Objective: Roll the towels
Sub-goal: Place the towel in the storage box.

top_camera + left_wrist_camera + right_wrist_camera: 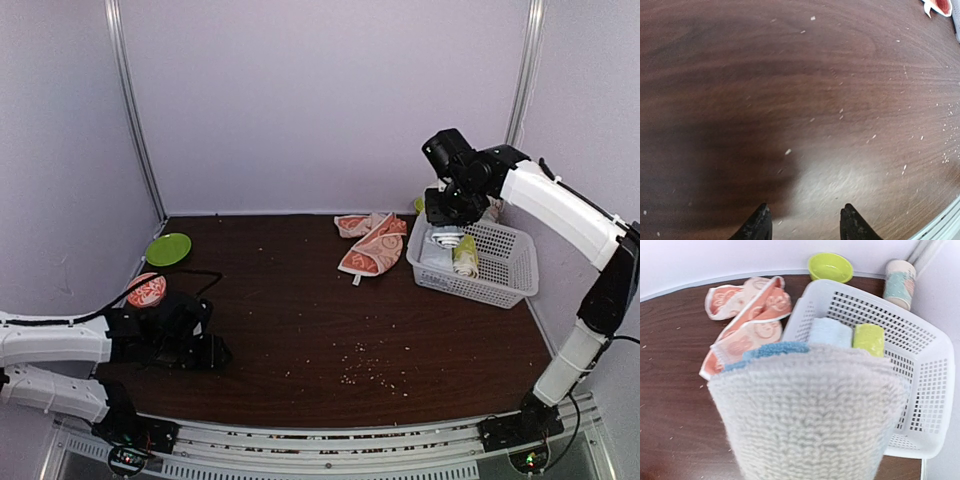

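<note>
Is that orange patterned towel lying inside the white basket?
No, the orange towel lies crumpled and unrolled on the table, beside the basket, not in it.

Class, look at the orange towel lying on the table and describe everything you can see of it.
The orange towel is soft cloth, orange with cream patterns and a pale edge. It lies unrolled and loosely crumpled, partly folded over itself, on the dark wooden table, close beside the left end of the white basket. Nothing holds it. Whether it touches the basket cannot be told.
</note>
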`<action>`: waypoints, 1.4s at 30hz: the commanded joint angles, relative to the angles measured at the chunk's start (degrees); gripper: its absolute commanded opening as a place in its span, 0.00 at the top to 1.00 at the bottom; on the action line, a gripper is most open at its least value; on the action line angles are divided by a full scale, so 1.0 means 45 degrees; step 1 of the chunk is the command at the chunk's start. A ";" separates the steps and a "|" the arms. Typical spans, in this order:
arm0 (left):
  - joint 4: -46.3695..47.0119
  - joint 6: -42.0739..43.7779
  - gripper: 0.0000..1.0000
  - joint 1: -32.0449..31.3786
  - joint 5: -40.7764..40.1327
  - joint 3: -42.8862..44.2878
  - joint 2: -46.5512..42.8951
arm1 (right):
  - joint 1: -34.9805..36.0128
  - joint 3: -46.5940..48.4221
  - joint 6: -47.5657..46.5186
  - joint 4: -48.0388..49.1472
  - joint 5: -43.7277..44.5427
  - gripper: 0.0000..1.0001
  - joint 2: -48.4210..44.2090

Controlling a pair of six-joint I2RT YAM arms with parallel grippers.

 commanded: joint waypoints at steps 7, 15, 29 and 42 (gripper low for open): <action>0.1239 0.1845 0.52 -0.0050 0.0513 0.2524 0.3548 | -0.4373 0.0366 -0.1843 0.0288 -0.0473 1.00 0.2420; 0.1285 0.2470 0.53 -0.0043 0.0718 0.3443 0.4969 | -0.5968 0.2290 -0.2922 -0.0464 -0.0410 1.00 0.4601; 0.1639 0.3106 0.53 -0.0016 0.1473 0.4768 0.7212 | -0.7413 0.3101 -0.3060 -0.0553 -0.0451 1.00 0.6838; 0.1682 0.3259 0.53 0.0015 0.1457 0.5176 0.7935 | -0.7507 0.4918 -0.2924 -0.1339 -0.0245 1.00 0.8884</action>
